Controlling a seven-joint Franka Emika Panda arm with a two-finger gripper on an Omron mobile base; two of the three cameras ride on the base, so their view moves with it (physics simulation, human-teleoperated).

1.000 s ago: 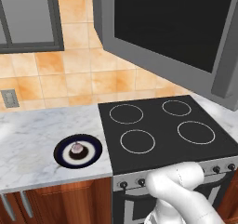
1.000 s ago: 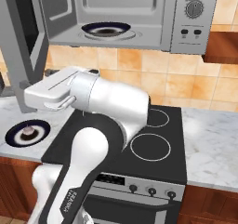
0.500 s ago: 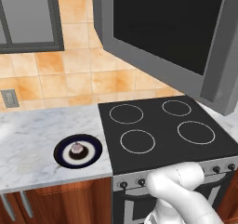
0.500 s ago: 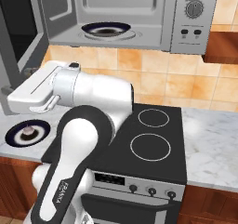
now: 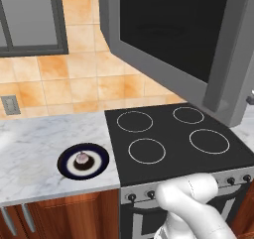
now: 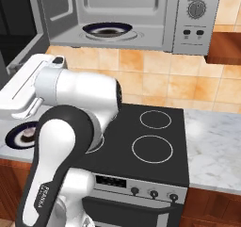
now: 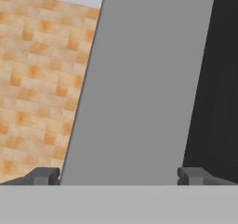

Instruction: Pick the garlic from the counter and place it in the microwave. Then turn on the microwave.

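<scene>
On the marble surface (image 5: 34, 153) left of the black stovetop (image 5: 178, 144) sits a round dark-blue plate (image 5: 95, 156) with a white ring, and the garlic (image 5: 82, 158), a small pinkish-white bulb, rests at its middle. From the right base view the same plate (image 6: 13, 135) peeks out behind the white arm, with the bulb a small blurred spot on it.

Above the stove hangs the grey microwave (image 6: 193, 21), its door (image 5: 168, 34) swung wide open toward the room, dark glass facing outward. Inside the cavity a second dark plate (image 6: 109, 30) lies on the floor of the oven. A round dial and two buttons sit on the panel at the right of the cavity.

Orange-tan tiles cover the wall behind, and a grey-framed glass cabinet (image 5: 30, 20) hangs at upper left.

Seen from the hand camera, the gripper (image 7: 119, 175) has its jaws spread wide apart with nothing between them. It looks at the grey frame of the door (image 7: 144, 79), with tiled wall to one side and dark glass to the other.
</scene>
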